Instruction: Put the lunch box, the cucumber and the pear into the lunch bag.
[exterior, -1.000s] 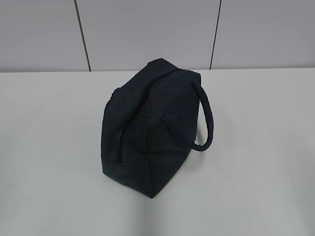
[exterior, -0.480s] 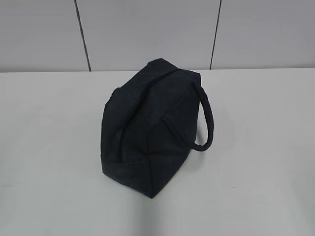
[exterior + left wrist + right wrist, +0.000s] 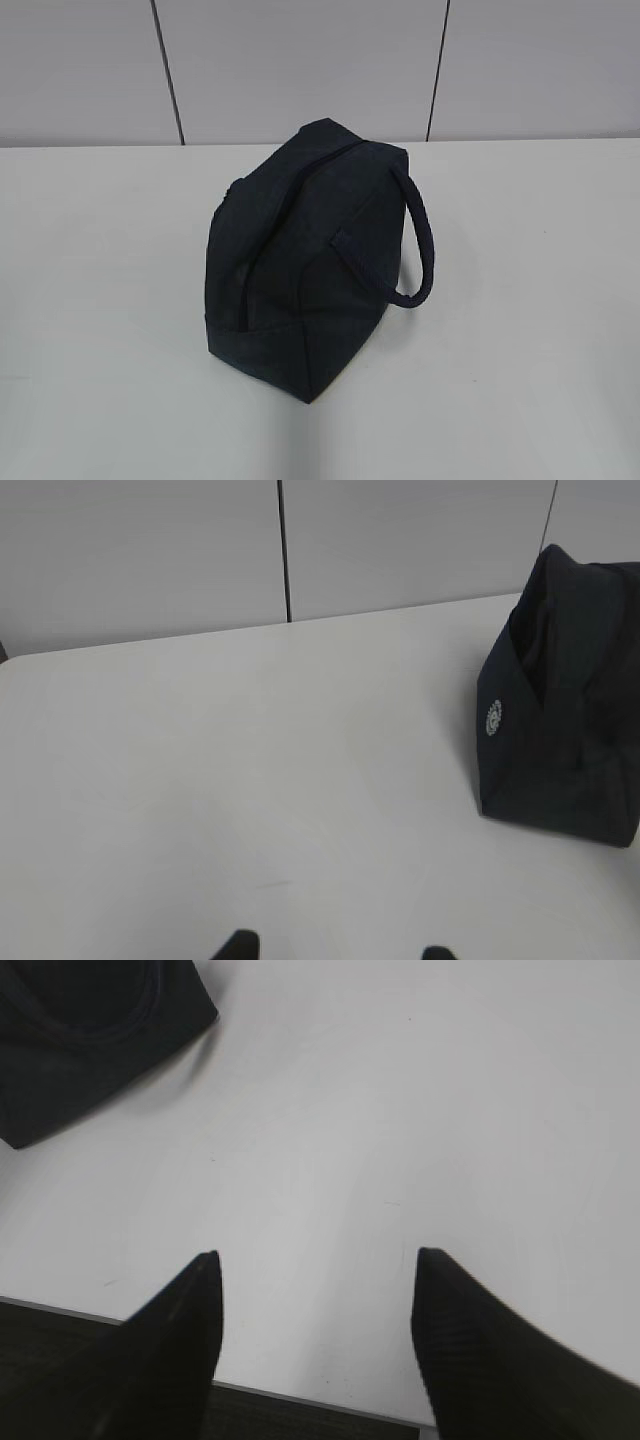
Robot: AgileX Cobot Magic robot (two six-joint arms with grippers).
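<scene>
Right fingers: two dark tapered fingers (image 3: pixel 180 1330) rise from the lower edge of the right wrist view, spread wide with bare white table (image 3: pixel 420 1110) between them; the right gripper (image 3: pixel 316 1255) holds nothing.
Left fingers: only two small dark tips (image 3: pixel 240 944) show at the bottom edge of the left wrist view, set apart with table between them; the left gripper (image 3: pixel 336 950) grasps nothing that can be seen.
Lunch bag, exterior view: the dark navy lunch bag (image 3: pixel 300 260) sits at the centre of the frame on the table, its looped strap handle (image 3: pixel 420 240) arching out to the right; its top looks closed.
Bag relative to right fingers: a corner of the bag (image 3: pixel 90 1030) fills the upper left of the right wrist view, well apart from both fingers.
Bag relative to left fingers: the bag (image 3: pixel 565 700) stands at the right edge of the left wrist view, mid-height, with a small pale round mark (image 3: pixel 493 718) on its near end panel; it is well apart from the tips.
Backdrop: grey wall panels (image 3: pixel 300 60) run along the top of the exterior view.
</scene>
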